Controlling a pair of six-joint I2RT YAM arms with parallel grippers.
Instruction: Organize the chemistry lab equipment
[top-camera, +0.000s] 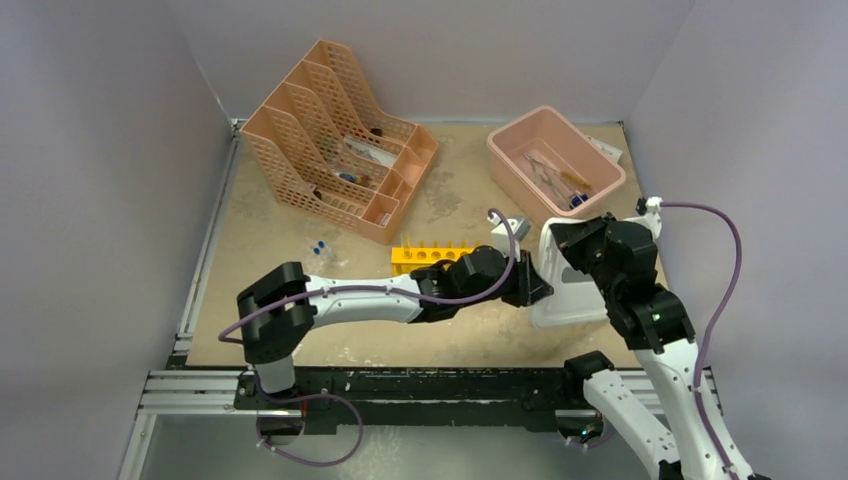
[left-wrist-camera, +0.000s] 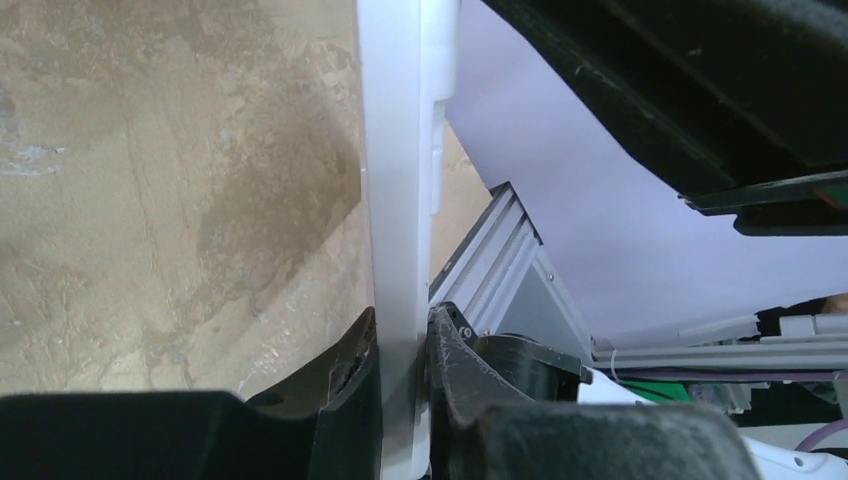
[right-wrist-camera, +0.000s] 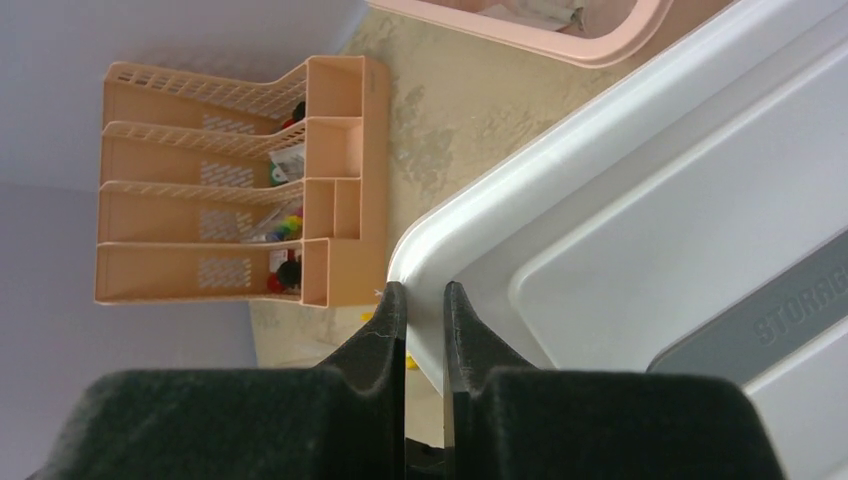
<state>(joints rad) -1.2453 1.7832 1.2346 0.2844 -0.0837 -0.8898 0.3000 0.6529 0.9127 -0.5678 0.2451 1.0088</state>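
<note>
Risk of dropping white lid (top-camera: 572, 300): pinched only at thin rim, left gripper (left-wrist-camera: 400, 330) clamped on one edge, right gripper (right-wrist-camera: 425, 300) clamped near a rounded corner. Liable to twist loose under uneven pull, landing on yellow test-tube rack (top-camera: 435, 255) just beside. Desk (top-camera: 250, 230) mottled tan, matte. Peach mesh organizer (top-camera: 330, 140) perforated, stepped. Pink tub (top-camera: 517, 122) smooth, rounded. Lid glossy, stiff-looking plastic. Rack blocky, round holes, mid-desk. Blue-capped tubes (top-camera: 320, 245) thin, clear, loose left of rack.
</note>
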